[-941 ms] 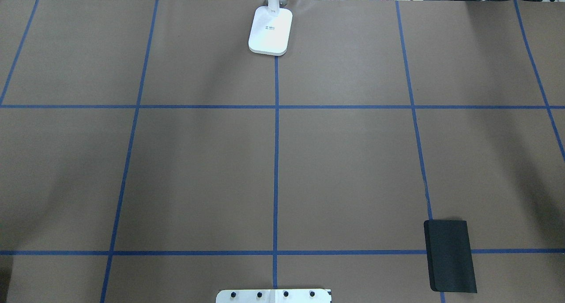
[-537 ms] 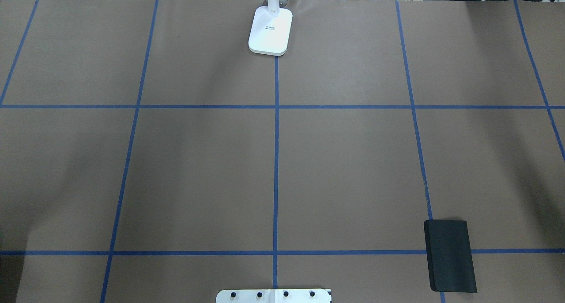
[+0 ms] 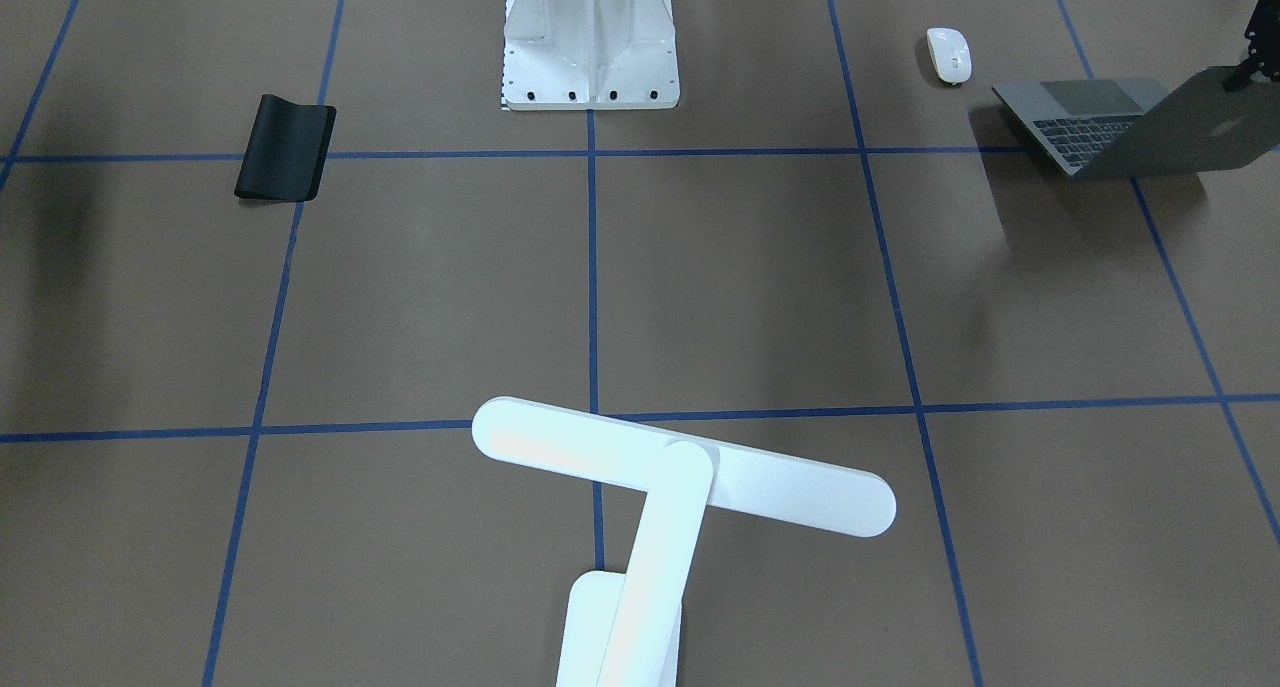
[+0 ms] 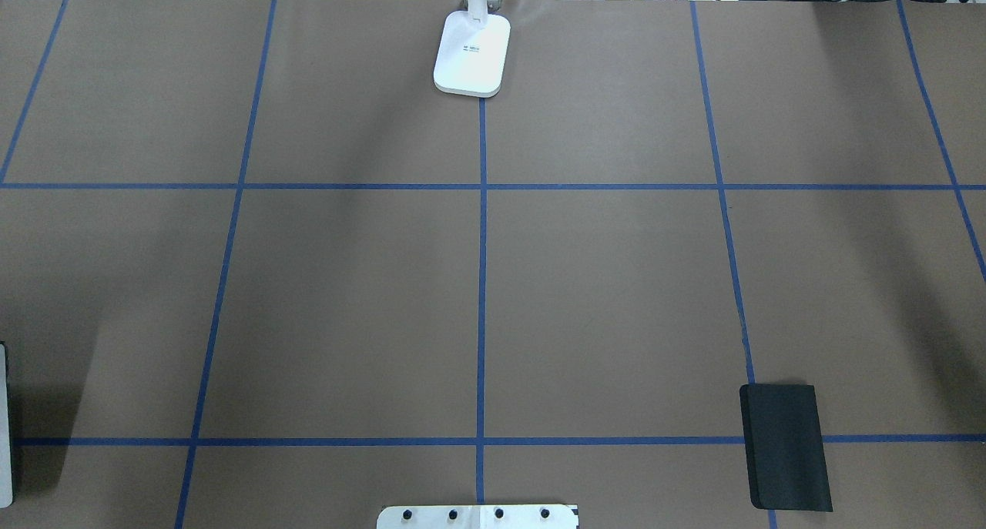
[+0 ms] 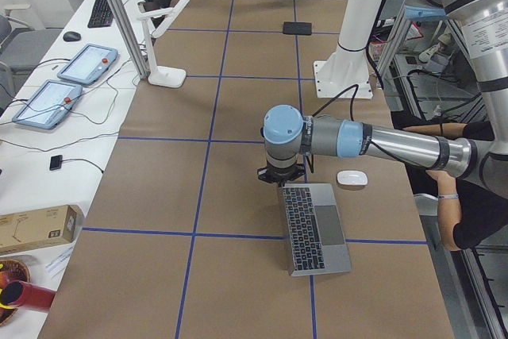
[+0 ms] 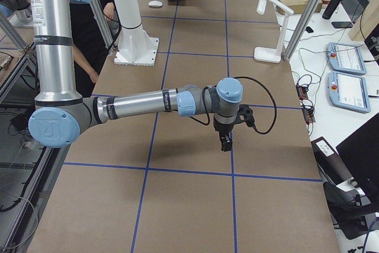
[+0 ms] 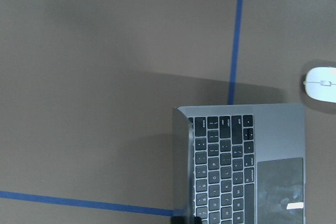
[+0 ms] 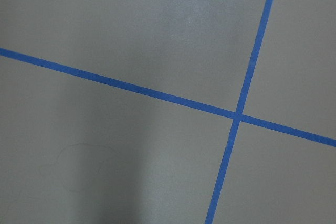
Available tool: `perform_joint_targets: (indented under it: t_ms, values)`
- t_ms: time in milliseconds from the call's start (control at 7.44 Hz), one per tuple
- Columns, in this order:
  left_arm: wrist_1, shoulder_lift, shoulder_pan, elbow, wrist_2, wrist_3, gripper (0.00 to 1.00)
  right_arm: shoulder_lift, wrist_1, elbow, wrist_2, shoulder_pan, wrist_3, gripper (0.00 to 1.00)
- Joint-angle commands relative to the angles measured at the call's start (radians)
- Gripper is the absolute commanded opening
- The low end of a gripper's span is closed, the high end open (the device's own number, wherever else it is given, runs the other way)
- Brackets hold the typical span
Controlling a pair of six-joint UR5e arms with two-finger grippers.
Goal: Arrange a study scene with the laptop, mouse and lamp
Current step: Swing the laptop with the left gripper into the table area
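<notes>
The laptop (image 3: 1090, 127) hangs open above the table at my left end, with its grey lid upright. My left gripper (image 3: 1245, 72) is shut on the lid's top edge; the left wrist view shows the keyboard (image 7: 226, 171) below it. A sliver of the laptop (image 4: 4, 429) shows at the overhead view's left edge. The white mouse (image 3: 948, 54) lies beside the laptop, on the robot's side. The white lamp (image 3: 680, 467) stands at the middle of the far edge, its base (image 4: 472, 54) on the centre line. My right gripper (image 6: 225, 143) hovers above bare table; it is open.
A black mouse pad (image 4: 784, 446) lies at the near right. The white ribbed pedestal (image 3: 590, 42) stands at the middle of the near edge. An operator's arm (image 5: 444, 196) rests by the table edge near the mouse. Blue tape lines grid the brown table.
A light strip of the laptop has come into the overhead view at its left edge, and the shadows on the left have shifted. The lamp and the mouse pad have not moved.
</notes>
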Motion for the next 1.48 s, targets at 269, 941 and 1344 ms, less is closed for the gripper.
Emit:
perform_joint_targets:
  t_ms: [269,941,1344]
  values:
    - [0.350,-0.425,0.006,0.005,0.039,-0.034,0.00,0.000,0.000,-0.002,-0.031,-0.006,0.000,1.00]
    - [0.375,-0.700,0.222,0.038,0.110,-0.269,0.00,0.000,-0.002,-0.013,-0.060,-0.007,0.000,1.00]
    - [0.433,-0.834,0.282,0.038,0.110,-0.406,0.00,-0.008,-0.003,-0.013,-0.059,-0.007,0.000,1.00]
